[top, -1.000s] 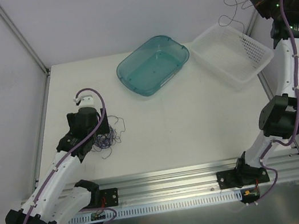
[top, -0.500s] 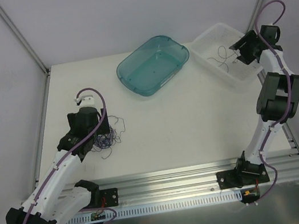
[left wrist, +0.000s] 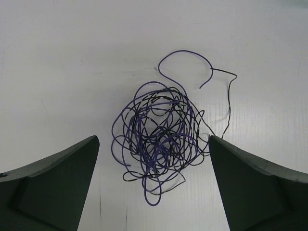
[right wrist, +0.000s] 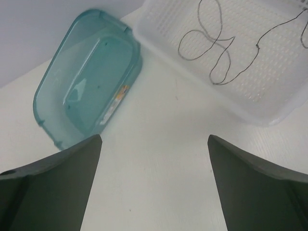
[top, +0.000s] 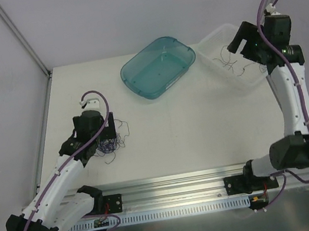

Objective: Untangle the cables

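The cables form a tangled knot [top: 113, 142] of thin purple and black strands on the white table, with loose ends curling out to the right. In the left wrist view the knot [left wrist: 156, 139] lies between the dark fingers [left wrist: 57, 183] of my left gripper [left wrist: 154, 139], which is open around it without touching. One separate thin dark cable [top: 229, 57] lies looped inside the white basket [top: 216, 33]. My right gripper [top: 240, 45] hangs over the basket's right side. It is open and empty [right wrist: 155, 137], with the loose cable [right wrist: 211, 45] beyond its tips.
A teal plastic bin [top: 158, 70] stands empty at the back centre, left of the white basket [right wrist: 269, 113]. In the right wrist view the bin [right wrist: 91, 82] is at upper left. Metal rails run along the table's near edge [top: 172, 181].
My right gripper came down from high above the basket, opened and let go of the single cable, which now lies in the basket. The left arm has barely moved.
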Tool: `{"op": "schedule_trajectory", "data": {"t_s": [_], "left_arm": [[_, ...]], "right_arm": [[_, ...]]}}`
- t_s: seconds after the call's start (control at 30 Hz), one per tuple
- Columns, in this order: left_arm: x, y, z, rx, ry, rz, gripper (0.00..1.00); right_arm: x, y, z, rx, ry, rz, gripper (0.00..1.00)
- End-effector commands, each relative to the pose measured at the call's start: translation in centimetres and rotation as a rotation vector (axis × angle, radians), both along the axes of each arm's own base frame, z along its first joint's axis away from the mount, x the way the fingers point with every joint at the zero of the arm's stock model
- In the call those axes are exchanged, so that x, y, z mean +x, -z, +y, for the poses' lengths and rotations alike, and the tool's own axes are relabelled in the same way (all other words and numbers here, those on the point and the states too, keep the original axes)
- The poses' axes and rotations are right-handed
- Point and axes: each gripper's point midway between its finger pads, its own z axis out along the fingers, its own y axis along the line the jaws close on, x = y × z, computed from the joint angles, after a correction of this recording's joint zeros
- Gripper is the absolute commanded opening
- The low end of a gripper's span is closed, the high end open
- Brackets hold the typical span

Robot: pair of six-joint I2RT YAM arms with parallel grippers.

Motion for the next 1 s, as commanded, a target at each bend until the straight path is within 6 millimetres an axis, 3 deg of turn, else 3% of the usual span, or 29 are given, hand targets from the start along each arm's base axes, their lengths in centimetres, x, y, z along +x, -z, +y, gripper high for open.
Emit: {"op": "schedule_trajectory", "data": {"t_s": [0.0, 0.03, 0.1, 0.13, 0.17, 0.2, 0.23, 0.27, 0.3, 0.4, 0.5, 0.63, 0.73, 0.77, 0.8, 0.97], "left_arm": [[0.3, -0.1, -0.7, -0.056, 0.002, 0.007, 0.99], [0.3, 0.3, -0.8, -0.057, -0.005, 0.027, 0.99], [0.3, 0.7, -0.9, -0.071, -0.031, 0.049, 0.99], [0.3, 1.3, -0.9, -0.076, -0.053, 0.075, 0.99], [0.3, 1.5, -0.8, -0.076, -0.064, 0.091, 0.98], [0.3, 2.3, -0.8, -0.07, -0.077, 0.124, 0.98], [0.3, 2.6, -0.9, -0.081, -0.096, 0.141, 0.98], [0.2, 2.9, -0.9, -0.086, -0.108, 0.164, 0.98], [0.2, 3.3, -0.8, -0.094, -0.126, 0.183, 0.98], [0.2, 6.0, -0.9, -0.105, -0.191, 0.284, 0.97], [-0.2, 8.6, -0.9, -0.102, -0.258, 0.365, 0.94], [-1.6, 12.0, -1.7, -0.149, -0.338, 0.483, 0.74], [-2.1, 12.8, -3.3, -0.214, -0.306, 0.529, 0.39], [-2.2, 12.7, -3.7, -0.229, -0.298, 0.524, 0.07], [-2.0, 12.0, -4.1, -0.259, -0.282, 0.5, 0.0], [-3.1, 9.7, -7.2, -0.425, -0.201, 0.444, 0.0]], "right_arm": [[-5.9, 2.2, 2.8, -0.084, -0.09, 0.09, 0.97], [-7.4, 4.6, 5.2, -0.09, -0.16, 0.132, 0.97], [-9.5, 4.8, 7.5, -0.091, -0.223, 0.093, 0.97], [-10.5, 5.4, 9.6, -0.082, -0.281, 0.094, 0.97], [-11.8, 7.9, 10.7, -0.066, -0.313, 0.144, 0.97], [-13.0, 7.6, 12.7, -0.056, -0.377, 0.109, 0.97], [-13.7, 8.2, 13.7, -0.049, -0.41, 0.109, 0.97], [-14.8, 10.1, 14.7, -0.045, -0.452, 0.139, 0.97], [-15.0, 10.1, 16.0, -0.028, -0.484, 0.109, 0.97], [-18.2, 12.2, 21.4, -0.004, -0.657, 0.101, 0.97], [-19.9, 14.0, 24.9, 0.038, -0.722, 0.104, 0.97], [-20.6, 15.2, 28.1, 0.091, -0.755, 0.08, 0.96], [-20.3, 15.8, 29.8, 0.153, -0.753, 0.081, 0.95], [-20.2, 15.5, 30.8, 0.199, -0.769, 0.067, 0.95], [-20.1, 15.9, 31.1, 0.216, -0.762, 0.075, 0.94], [-19.2, 15.3, 34.7, 0.36, -0.775, 0.063, 0.92]]}}
